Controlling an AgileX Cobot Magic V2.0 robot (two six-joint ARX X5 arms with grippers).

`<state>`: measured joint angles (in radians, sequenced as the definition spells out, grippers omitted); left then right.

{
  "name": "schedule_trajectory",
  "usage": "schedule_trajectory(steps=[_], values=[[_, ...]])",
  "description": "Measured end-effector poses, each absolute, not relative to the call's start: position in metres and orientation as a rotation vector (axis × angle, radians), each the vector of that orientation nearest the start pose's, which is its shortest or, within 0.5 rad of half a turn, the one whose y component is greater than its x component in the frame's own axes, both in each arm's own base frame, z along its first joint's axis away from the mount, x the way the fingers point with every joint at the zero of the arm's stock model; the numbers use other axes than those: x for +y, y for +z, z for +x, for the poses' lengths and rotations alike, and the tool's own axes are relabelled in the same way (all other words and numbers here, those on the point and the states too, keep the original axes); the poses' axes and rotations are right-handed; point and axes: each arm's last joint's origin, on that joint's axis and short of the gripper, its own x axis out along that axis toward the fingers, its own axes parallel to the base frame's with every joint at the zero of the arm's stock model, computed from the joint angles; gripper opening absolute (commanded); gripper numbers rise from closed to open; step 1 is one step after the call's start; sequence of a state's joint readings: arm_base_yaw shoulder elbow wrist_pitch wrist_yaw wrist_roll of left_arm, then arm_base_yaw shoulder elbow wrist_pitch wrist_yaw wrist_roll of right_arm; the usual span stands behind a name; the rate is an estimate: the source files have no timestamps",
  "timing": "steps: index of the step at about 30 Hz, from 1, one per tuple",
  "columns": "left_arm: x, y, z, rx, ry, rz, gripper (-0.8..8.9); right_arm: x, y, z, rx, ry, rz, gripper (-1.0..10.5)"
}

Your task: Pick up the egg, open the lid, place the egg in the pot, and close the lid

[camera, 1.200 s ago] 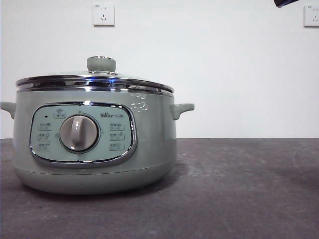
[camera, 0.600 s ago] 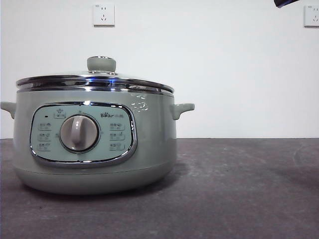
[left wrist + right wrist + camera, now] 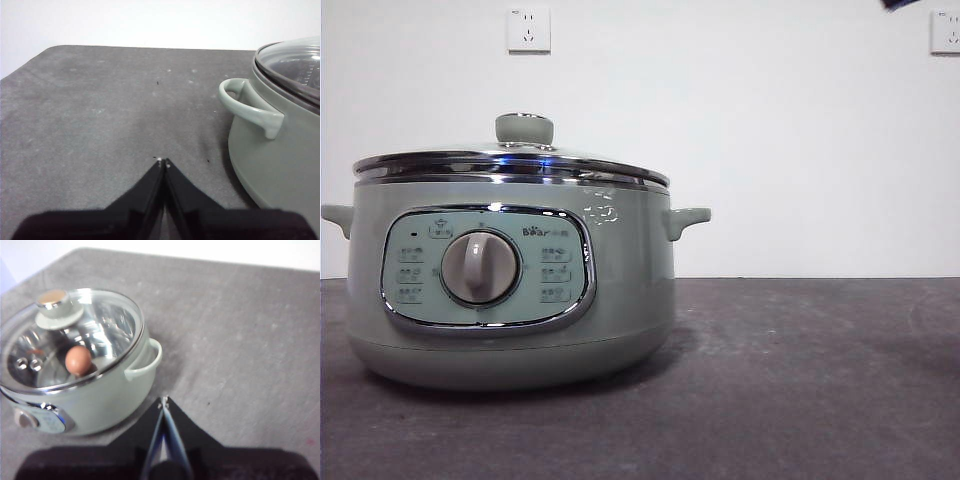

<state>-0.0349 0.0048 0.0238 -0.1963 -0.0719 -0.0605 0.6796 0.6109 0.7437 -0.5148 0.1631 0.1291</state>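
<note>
The place looked like a plain lab or test bench rather than a home kitchen: a bare white wall point(image 3: 770, 150) carried two wall sockets point(image 3: 528, 30), and a dark grey table point(image 3: 800, 380) held only one electric pot point(image 3: 510, 290).

The egg point(image 3: 78, 360) lies inside the pot point(image 3: 510, 290), lid point(image 3: 510, 160) shut.

pot point(image 3: 280, 165) cropped (left wrist view), panel icons point(image 3: 555, 272) illegible
</note>
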Motion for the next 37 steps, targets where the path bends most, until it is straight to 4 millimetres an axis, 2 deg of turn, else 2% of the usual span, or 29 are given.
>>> schedule_trajectory(steps=[2,4,7,10,15,21,30,37], values=[[-0.001,0.152,0.095,0.176,0.042,-0.050,-0.03,0.065,0.316,0.097,0.315,0.467,-0.026,0.0],[-0.001,0.152,0.095,0.176,0.042,-0.050,-0.03,0.053,0.310,0.095,0.235,0.453,-0.007,0.0],[-0.001,0.152,0.095,0.176,0.042,-0.051,-0.03,0.036,0.274,0.095,0.130,0.427,0.030,0.0],[-0.001,0.152,0.095,0.176,0.042,-0.050,-0.03,0.026,0.248,0.091,0.123,0.372,0.038,0.0],[-0.001,0.152,0.095,0.176,0.042,-0.050,-0.03,0.017,0.217,0.086,0.104,0.318,0.043,0.0],[-0.001,0.152,0.095,0.176,0.042,-0.050,-0.03,0.016,0.184,0.086,0.128,0.303,0.044,0.0],[-0.001,0.152,0.095,0.176,0.042,-0.051,-0.03,0.017,0.156,0.094,0.127,0.300,0.059,0.0],[-0.001,0.152,0.095,0.176,0.042,-0.050,-0.03,0.017,0.154,0.094,0.141,0.299,0.064,0.0]])
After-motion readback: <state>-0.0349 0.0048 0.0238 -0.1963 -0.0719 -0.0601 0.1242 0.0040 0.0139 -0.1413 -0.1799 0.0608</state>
